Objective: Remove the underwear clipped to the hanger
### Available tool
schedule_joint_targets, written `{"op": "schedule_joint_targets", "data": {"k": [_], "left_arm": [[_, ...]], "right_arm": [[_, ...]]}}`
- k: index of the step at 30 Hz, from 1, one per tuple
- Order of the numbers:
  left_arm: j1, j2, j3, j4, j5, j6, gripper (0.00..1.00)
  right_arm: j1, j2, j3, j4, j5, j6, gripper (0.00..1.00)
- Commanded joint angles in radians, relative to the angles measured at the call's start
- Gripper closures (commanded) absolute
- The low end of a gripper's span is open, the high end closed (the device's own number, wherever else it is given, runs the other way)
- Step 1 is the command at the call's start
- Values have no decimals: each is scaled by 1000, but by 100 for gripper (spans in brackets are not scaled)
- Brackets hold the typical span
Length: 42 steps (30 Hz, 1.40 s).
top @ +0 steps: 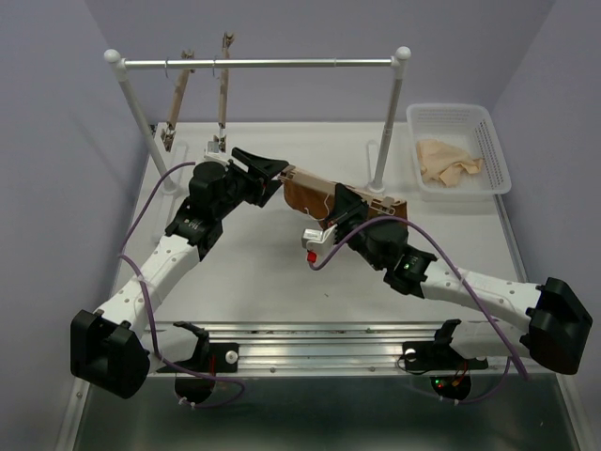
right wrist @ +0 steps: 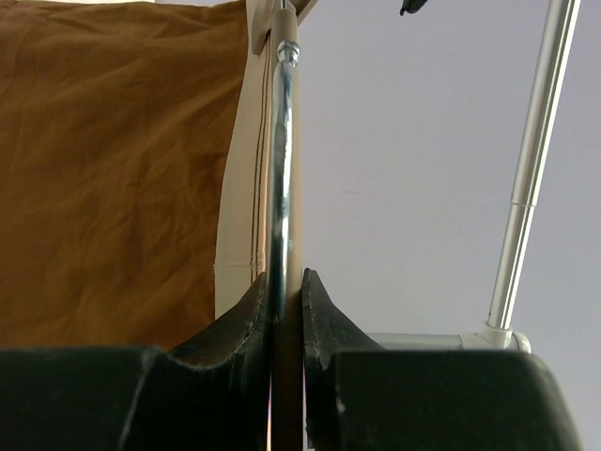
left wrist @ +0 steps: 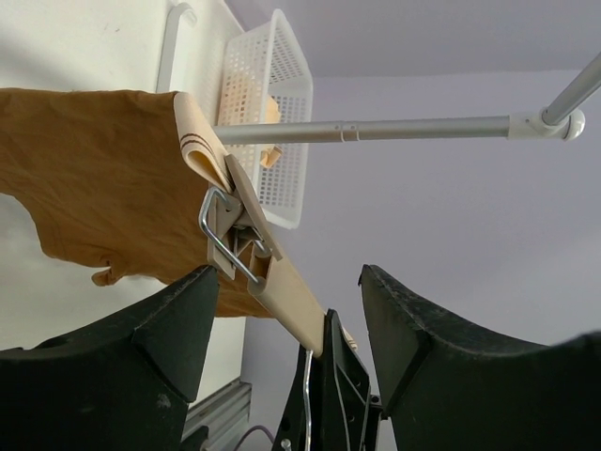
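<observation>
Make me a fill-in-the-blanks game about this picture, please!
The right jaws are shut on the hanger's wooden ____.
The left jaws stand ____ around the hanger's end.
A metal ____ pins the underwear to it.
The beige cloth lies in the white ____.
Missing: bar, open, clip, basket.

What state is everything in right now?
Underwear: clipped to the hanger.
Hanger: off the rail, held by its wooden bar.
Clip: shut on the underwear.
Left end effector: open, around the hanger's end.
Right end effector: shut on the hanger's wooden bar.
Basket: holds a beige cloth.
Spare hangers: hanging on the rail, bare.
</observation>
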Motion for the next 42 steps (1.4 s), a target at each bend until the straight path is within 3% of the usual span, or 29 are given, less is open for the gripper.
{"op": "schedule_joint_targets", "data": {"k": [1,23,42], "left_arm": [[-2,-23,39,-9,-21,4,28],[0,-25,51,-72,-45,-11,35],[0,-37,45,-71,-35,-5,44]], "right_arm": [[11,-12,-16,93,14,-52,99],[59,-2,-62,237,39,-165,99],[68,18,-54,203,74,-159,99]]}}
